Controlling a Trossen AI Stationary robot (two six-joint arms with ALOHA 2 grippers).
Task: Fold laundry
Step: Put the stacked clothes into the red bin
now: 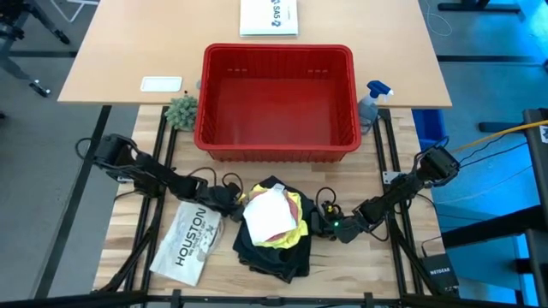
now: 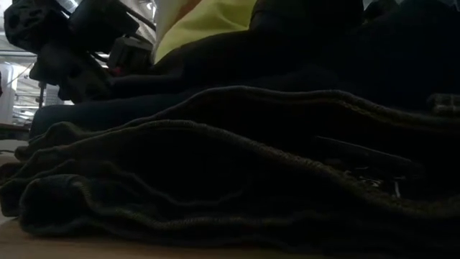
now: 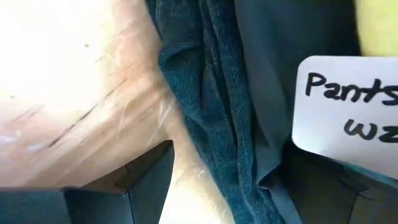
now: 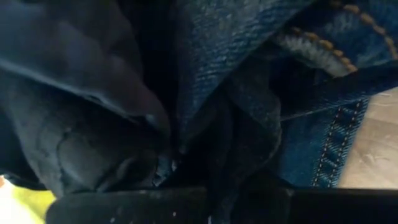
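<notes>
Limp, heavy dark trousers (image 1: 272, 244) under light yellow T-shirt (image 1: 294, 224) needed hem-edge grabs; left pincer (image 1: 229, 198) gaped, right pincer (image 1: 323, 224) clamped on the trousers.

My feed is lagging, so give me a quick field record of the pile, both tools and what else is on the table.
pile: dark trousers heaped at the front centre of the table, yellow T-shirt and white cloth on top
left tool: open, at the pile's left edge
right tool: shut on the dark trousers at the pile's right edge
label: paper tag reading "Pants" lies on the pile
basket: red basket behind the pile
other: HOUSTON item left of the pile, spray bottle right of the basket
</notes>
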